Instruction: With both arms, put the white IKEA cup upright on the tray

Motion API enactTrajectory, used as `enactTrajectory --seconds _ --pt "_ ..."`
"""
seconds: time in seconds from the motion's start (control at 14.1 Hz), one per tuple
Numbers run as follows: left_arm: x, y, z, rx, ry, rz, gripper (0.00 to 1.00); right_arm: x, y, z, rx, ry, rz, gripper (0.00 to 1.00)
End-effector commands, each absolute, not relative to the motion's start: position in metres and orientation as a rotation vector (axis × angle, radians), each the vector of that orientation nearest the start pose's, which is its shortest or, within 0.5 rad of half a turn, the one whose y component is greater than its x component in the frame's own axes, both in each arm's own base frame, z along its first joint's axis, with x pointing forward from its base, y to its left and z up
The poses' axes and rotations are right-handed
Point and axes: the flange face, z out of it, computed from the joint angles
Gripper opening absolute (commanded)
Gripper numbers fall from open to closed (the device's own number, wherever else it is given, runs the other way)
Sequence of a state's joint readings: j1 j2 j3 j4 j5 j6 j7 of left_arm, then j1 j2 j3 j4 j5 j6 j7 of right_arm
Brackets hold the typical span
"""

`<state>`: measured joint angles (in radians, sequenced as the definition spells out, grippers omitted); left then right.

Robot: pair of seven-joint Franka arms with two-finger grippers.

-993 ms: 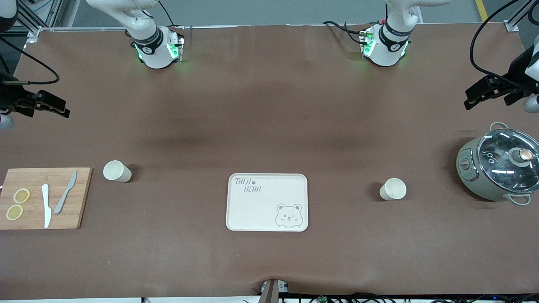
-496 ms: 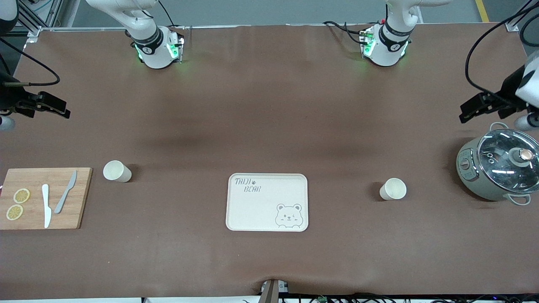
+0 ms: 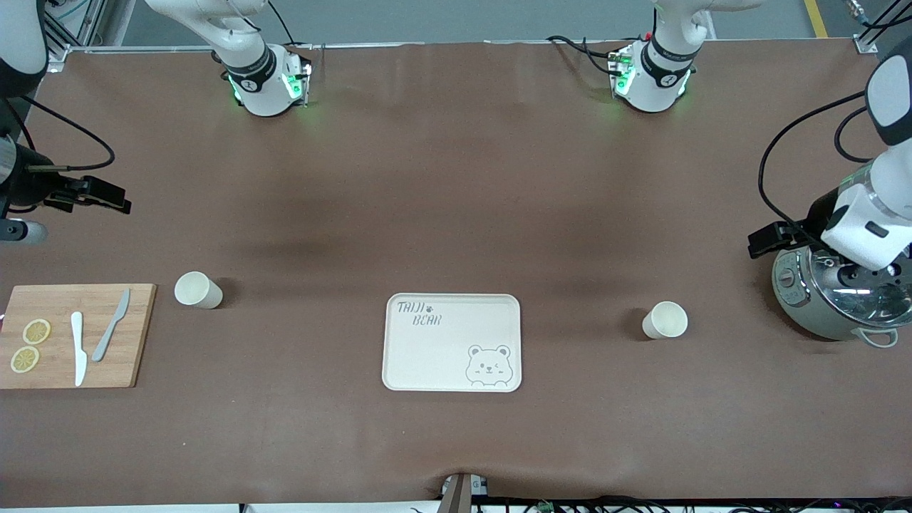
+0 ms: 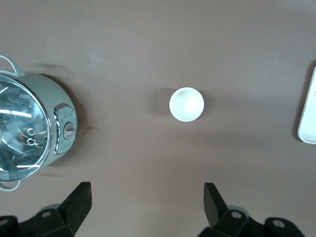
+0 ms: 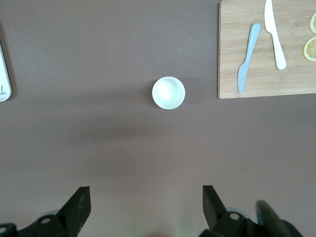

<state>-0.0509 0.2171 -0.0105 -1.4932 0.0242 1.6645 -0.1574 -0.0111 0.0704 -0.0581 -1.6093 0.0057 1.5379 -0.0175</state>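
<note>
White cups [image 3: 198,291] [image 3: 665,320] upright off tray [image 3: 452,343]; left gripper [image 4: 146,207], right gripper [image 5: 146,207] w/ fingers apart, empty.

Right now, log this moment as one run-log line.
left gripper: open, over pot | right gripper: open, above table | cups: upright, off tray

A wide counter [image 3: 456,178] covered with a matte brown sheet fills nearly the whole front view. Past its top edge runs a strip of grey floor [image 3: 427,18] crossed by a yellow painted line [image 3: 814,16]. Soft shadows fall on the brown sheet.
</note>
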Motion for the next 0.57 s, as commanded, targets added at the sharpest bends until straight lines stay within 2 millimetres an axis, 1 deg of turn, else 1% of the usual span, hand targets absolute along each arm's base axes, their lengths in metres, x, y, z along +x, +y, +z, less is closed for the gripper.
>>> enactTrajectory --seconds 0.0,0.07,0.14,0.21,0.28,0.35,0.43,0.5 --pt "0.632 -0.034 0.537 -3.097 -0.143 0.055 1.0 0.57 -0.047 0.555 -3.116 0.094 0.258 1.0" --pt "0.634 -0.035 0.533 -3.096 -0.139 0.05 1.0 0.569 -0.054 0.553 -3.111 0.118 0.274 1.0" --pt "0.637 -0.035 0.526 -3.095 -0.139 0.059 1.0 0.567 -0.068 0.553 -3.105 0.156 0.278 1.0" --pt "0.64 -0.032 0.521 -3.09 -0.125 0.059 1.0 0.567 -0.072 0.543 -3.098 0.17 0.308 1.0" --pt "0.645 -0.031 0.516 -3.089 -0.118 0.04 1.0 0.574 -0.076 0.519 -3.09 0.194 0.377 1.0" --pt "0.648 -0.026 0.514 -3.091 -0.132 0.024 1.0 0.577 -0.085 0.499 -3.077 0.217 0.44 1.0" --pt "0.651 -0.019 0.506 -3.092 -0.148 0.029 1.0 0.58 -0.096 0.488 -3.069 0.245 0.459 1.0" --pt "0.653 -0.017 0.501 -3.091 -0.153 0.039 1.0 0.582 -0.101 0.477 -3.062 0.257 0.489 1.0"
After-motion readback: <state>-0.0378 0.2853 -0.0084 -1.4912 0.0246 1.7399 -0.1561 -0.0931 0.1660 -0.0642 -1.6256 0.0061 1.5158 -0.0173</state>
